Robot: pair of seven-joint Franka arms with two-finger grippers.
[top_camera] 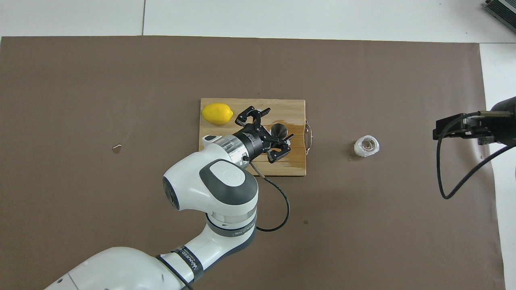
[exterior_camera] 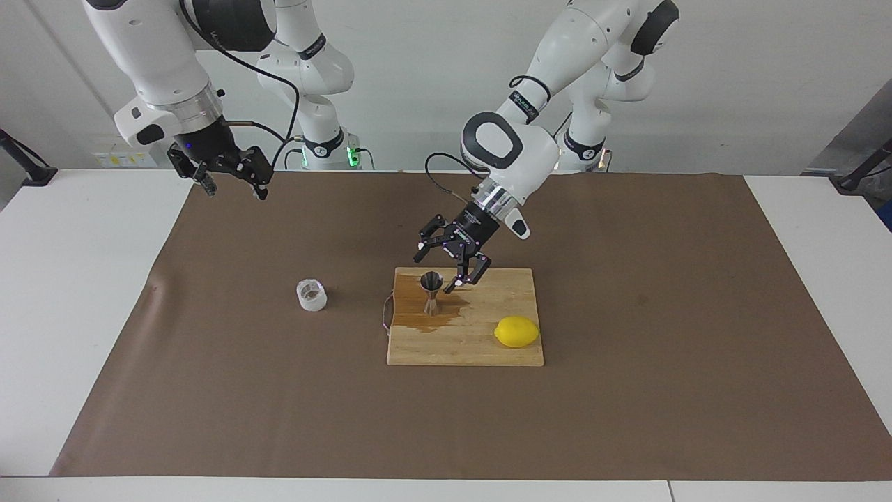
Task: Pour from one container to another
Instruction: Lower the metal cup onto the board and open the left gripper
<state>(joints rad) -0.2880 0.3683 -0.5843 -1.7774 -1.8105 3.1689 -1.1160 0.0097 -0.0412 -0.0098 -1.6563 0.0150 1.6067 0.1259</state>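
The steel jigger [exterior_camera: 431, 294] [top_camera: 279, 131] stands upright on the wooden cutting board [exterior_camera: 488, 348] [top_camera: 291, 107], in a brown wet patch [exterior_camera: 426, 319]. My left gripper [exterior_camera: 437, 273] [top_camera: 277, 127] hangs open just over the jigger's upper cone. Its fingers are spread to either side of the cone and do not grip it. The small clear cup [exterior_camera: 311, 294] [top_camera: 367, 146] stands upright on the brown mat, beside the board toward the right arm's end. My right gripper [exterior_camera: 231, 183] [top_camera: 455, 127] waits open, raised over the mat's edge at its own end.
A yellow lemon [exterior_camera: 517, 331] [top_camera: 217, 113] lies on the board's corner toward the left arm's end, farther from the robots than the jigger. A thin metal handle [exterior_camera: 387, 314] sticks out of the board toward the cup. A brown mat [exterior_camera: 627, 418] covers the white table.
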